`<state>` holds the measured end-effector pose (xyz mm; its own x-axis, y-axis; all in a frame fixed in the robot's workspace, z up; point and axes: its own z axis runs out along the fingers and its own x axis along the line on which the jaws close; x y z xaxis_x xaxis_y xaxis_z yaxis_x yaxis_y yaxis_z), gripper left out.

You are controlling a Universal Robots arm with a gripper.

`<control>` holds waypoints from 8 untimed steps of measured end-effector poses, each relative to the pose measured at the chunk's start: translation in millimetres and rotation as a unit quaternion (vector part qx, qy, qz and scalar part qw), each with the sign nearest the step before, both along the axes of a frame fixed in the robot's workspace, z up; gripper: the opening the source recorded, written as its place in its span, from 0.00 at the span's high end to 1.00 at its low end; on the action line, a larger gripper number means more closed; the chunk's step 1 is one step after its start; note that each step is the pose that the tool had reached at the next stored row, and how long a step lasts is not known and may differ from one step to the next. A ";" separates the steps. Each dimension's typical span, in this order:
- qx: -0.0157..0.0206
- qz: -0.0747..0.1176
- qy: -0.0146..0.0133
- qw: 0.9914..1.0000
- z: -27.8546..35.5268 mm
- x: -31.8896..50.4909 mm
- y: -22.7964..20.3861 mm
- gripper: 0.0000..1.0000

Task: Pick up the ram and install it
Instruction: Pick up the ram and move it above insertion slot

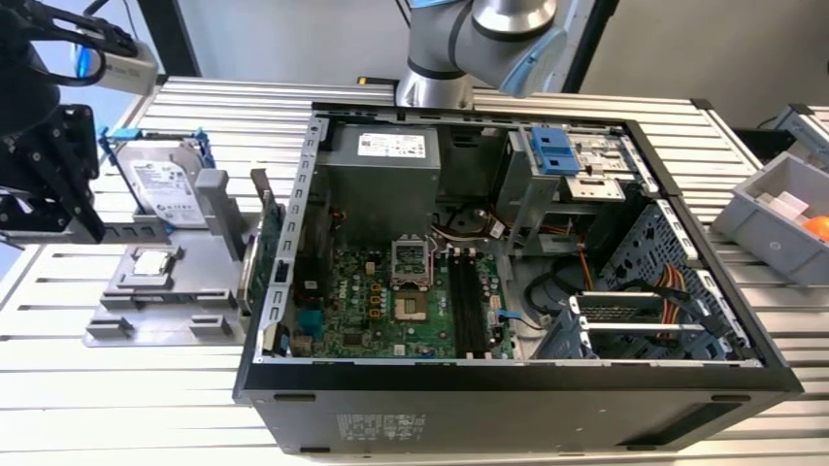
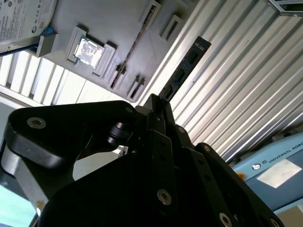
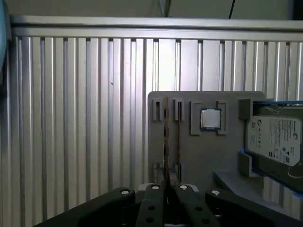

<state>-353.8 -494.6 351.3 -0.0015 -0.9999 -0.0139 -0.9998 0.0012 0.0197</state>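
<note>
Pinching the ram [image 2: 183, 70] between its fingers, the gripper [image 2: 158, 108] is clamped tight on the two flat sides of the thin board. A long part of the ram is sticking straight out past the fingertips, and its row of dark chips is showing in the second wrist view. In the first wrist view the ram is showing edge on, as a thin line right in the middle of the gripper.

The ram looks like it is hanging in the air over the gray tray [image 3: 208, 161] and not sitting in a groove, though that is hard to be sure of. The small silver chip [image 3: 209, 119] and the hard drive [image 3: 277, 139] are sitting on the tray, which is lying on the ribbed tabletop [image 3: 71, 118]. The open computer case [image 1: 518, 408] is standing on the exterior view's right of the tray. A green card [image 1: 266, 254] is standing on edge between them.

The step in hand seems to be carrying the ram clear of the tray. Doing it well is mostly about going gently. That means holding the ram straight so it is not tipping and squeezing hard enough that it is not slipping. It also means riding high enough that the free end is not bumping the tray walls or the green card.
</note>
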 end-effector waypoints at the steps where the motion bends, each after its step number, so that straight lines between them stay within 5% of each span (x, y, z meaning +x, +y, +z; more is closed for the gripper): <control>1: 0.000 0.000 0.000 1.000 1.0 0.0 0.3 1.00; 8: 0.000 0.000 0.000 1.000 7.2 0.0 1.6 1.00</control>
